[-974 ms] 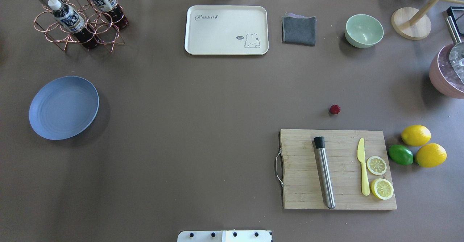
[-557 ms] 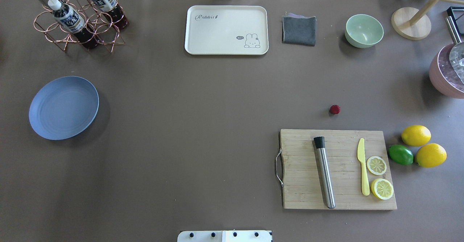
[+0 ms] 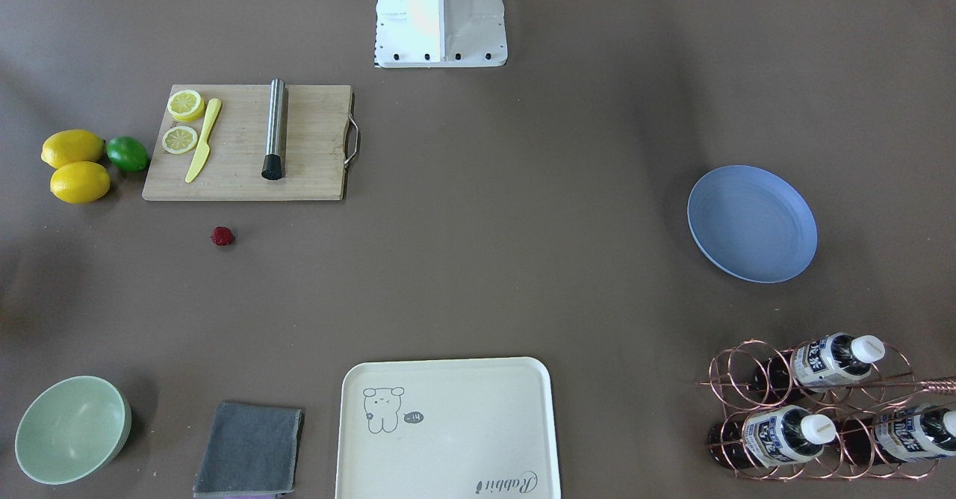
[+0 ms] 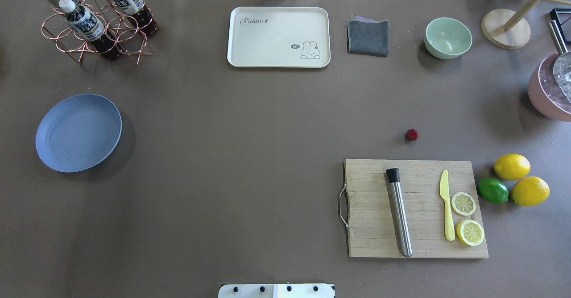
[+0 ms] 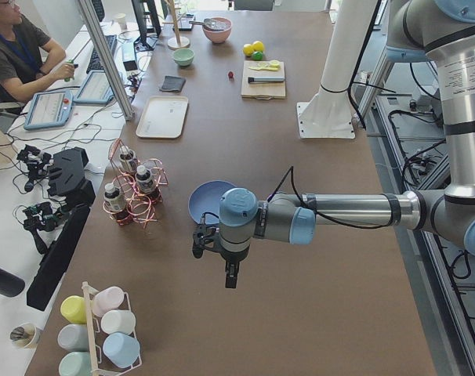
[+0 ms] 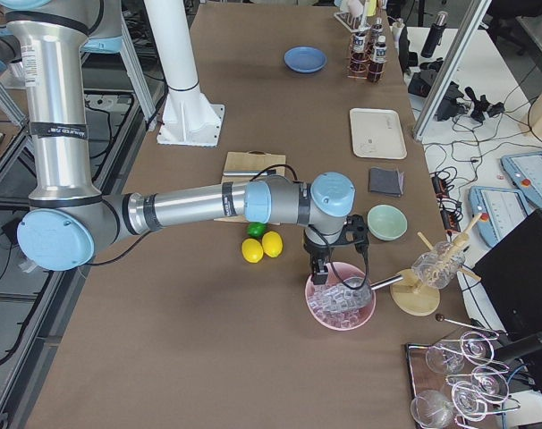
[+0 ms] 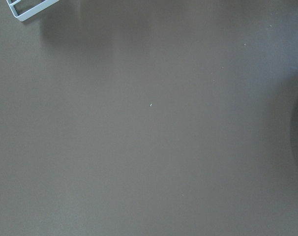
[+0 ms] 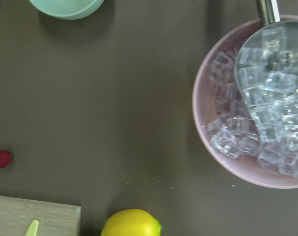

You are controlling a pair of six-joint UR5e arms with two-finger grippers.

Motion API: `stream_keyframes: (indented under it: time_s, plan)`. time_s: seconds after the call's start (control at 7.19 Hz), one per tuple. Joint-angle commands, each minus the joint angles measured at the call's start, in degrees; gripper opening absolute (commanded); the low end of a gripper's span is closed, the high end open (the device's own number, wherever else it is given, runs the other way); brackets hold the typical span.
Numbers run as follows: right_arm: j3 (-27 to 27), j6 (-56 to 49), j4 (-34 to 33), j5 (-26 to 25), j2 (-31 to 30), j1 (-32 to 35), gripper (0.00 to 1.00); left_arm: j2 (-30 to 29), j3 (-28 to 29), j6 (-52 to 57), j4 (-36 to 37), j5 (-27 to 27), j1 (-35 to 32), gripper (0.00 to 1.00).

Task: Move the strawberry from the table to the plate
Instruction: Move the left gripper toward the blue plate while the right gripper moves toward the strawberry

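The strawberry (image 4: pixel 412 134) lies on the table (image 4: pixel 250 155) just past the far long edge of the bamboo cutting board (image 4: pixel 370 226), on the side away from the robot, near that edge but not touching it. Nothing touches the berry. The blue plate (image 4: pixel 78 133) sits well apart from the board, far off its handle end towards the robot's left, and holds nothing.

On the board lie a steel muddler (image 4: pixel 399 213) with a black tip, a yellow plastic knife (image 4: pixel 447 204) and two lemon halves (image 4: pixel 463 203), cut faces up. Just off the board's end opposite the handle sit two whole lemons (image 4: pixel 511 166) with a green lime (image 4: pixel 493 190) between them and the board.

The right gripper (image 6: pixel 320 271) shows clearly only in the right-hand side view, hanging above the pink bowl of ice cubes (image 6: pixel 341 304), out past the lemons from the board. Whether its fingers are spread or closed I cannot tell. Its wrist camera looks down on that bowl, a metal scoop (image 8: pixel 272 83) lying in the ice, one corner of the board and the strawberry at the view's left edge.

The left gripper (image 5: pixel 230 279) shows only in the left-hand side view, pointing down above bare table near the plate, on the plate's side away from the board; its grip cannot be told either
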Motion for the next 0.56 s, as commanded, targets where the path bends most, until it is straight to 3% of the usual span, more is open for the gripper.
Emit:
stream_keyframes:
  time_s: [0.0,0.14,0.28,0.42]
  plan:
    - [3.6,17.6,11.1,0.6,0.0,-8.3,1.0,-0.3,-0.4,-0.1,-0.1,-0.7,-0.3,0.98]
    - [3.3,27.5,19.4,-1.0,-0.1,-11.9,1.0,-0.6,-0.1,0.0,-0.2,-0.7,-0.3,0.98]
    - [3.5,29.4,21.2,-1.3,0.0,-13.3,1.0,-2.2,1.1,-0.4,-0.8,-0.7,1.3,0.98]
    - [3.5,28.9,21.1,-1.4,0.2,-13.7,1.0,-7.1,4.6,-9.7,-4.3,-1.5,6.2,0.98]
